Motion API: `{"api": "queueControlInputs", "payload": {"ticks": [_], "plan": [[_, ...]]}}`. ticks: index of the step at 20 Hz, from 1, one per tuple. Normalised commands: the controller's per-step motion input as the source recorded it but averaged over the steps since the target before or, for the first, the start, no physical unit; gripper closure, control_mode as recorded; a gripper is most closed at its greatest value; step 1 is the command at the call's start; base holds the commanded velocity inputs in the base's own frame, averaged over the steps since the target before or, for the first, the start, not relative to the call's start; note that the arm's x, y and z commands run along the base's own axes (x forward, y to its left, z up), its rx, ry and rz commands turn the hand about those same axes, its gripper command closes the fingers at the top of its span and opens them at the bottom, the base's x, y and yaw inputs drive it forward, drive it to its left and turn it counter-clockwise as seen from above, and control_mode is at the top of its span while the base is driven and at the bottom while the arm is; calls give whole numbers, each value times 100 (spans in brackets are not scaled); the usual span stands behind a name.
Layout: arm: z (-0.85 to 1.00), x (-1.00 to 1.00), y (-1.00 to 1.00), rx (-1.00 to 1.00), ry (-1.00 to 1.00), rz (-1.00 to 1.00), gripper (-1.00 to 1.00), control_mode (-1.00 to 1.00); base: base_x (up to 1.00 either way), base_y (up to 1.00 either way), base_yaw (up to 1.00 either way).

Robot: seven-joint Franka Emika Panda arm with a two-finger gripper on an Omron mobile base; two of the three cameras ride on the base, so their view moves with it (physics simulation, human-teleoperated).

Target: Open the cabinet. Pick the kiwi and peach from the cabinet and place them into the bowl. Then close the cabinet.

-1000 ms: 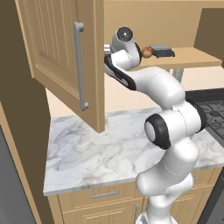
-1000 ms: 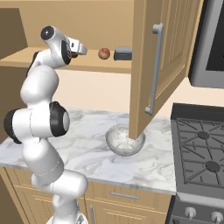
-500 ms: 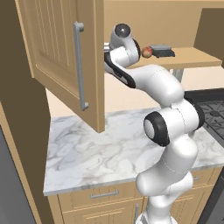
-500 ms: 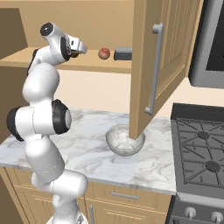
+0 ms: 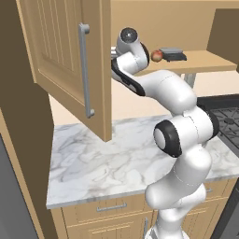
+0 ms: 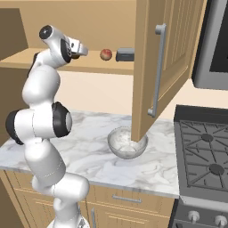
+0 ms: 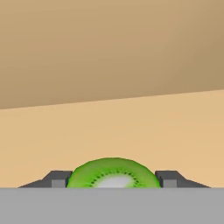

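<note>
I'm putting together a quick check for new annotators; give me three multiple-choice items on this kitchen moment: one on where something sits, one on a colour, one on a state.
1. Where is the peach?
A. in the bowl
B. on the cabinet shelf beside a dark grey block
C. on the stove

2. What colour is the cut face of the kiwi?
A. bright green
B. orange
C. purple

3. How does the cabinet stand?
A. both doors shut
B. doors open
C. doors removed

Key: 1 B, it rests on the shelf left of the dark grey block. 2 A, green shows between the gripper fingertips. 3 B, both doors swing outward.
</note>
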Motion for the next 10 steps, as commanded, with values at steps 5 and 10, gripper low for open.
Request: {"api": "queueControlInputs", "payload": {"ticks": [5, 10], "plan": [[0, -1, -1, 2, 0, 0, 100, -100, 0, 0, 0], [0, -31, 0, 0, -1, 0, 100, -100, 0, 0, 0]]}}
